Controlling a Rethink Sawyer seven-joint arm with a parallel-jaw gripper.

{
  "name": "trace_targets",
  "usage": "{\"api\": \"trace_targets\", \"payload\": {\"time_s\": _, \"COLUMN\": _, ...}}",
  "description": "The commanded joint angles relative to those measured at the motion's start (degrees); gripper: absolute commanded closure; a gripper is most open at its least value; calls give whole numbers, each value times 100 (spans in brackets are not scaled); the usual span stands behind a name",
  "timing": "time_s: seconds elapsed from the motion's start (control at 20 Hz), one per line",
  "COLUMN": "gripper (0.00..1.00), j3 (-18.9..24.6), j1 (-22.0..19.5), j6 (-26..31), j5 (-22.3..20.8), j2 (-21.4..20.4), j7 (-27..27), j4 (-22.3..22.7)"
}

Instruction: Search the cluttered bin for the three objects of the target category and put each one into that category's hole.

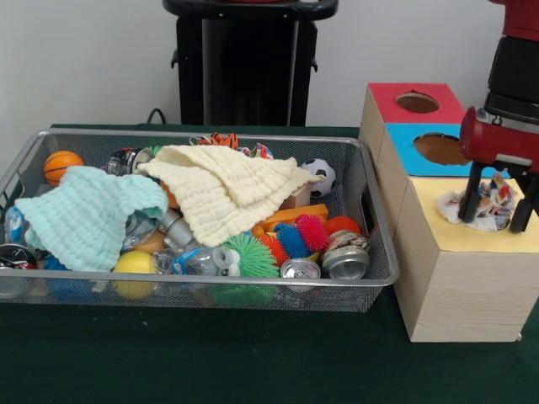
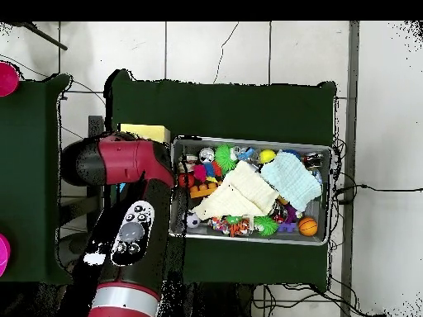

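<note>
A: The gripper is over the yellow top of the wooden box, its two dark fingers spread to either side of a crumpled paper ball.

B: Squeezing it?

A: No, there is a gap on both sides; the jaws stand released around the wad. The wad sits on the yellow section, nearest the camera, and it is a lump with no clear long axis or pointing direction.

B: Any hole under it?

A: Can't tell, the paper covers that spot. The red section and the blue section in front of it each show a round hole.

B: Writing on anything?

A: Coloured print on the paper, nothing readable. The cans at the basket's front corner show only their lids.

B: And the wire basket?

A: Packed. A cream cloth and a pale green cloth lie draped over balls, spiky toys and cans. An orange basketball sits in the far left corner. The basket's right rim stands just beside the box, with green table open in front.

B: From above?

A: The arm covers the box almost entirely.
</note>
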Motion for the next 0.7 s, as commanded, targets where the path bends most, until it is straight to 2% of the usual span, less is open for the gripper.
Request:
{"api": "trace_targets", "payload": {"time_s": 0.05, "gripper": 0, "j3": 511, "j1": 228, "j6": 263, "j5": 334, "j2": 584, "j7": 1406, "j4": 250}}
{"api": "trace_targets", "payload": {"time_s": 0.7, "gripper": 0, "j3": 442, "j1": 392, "j6": 330, "j5": 657, "j2": 608, "j7": 1417, "j4": 201}}
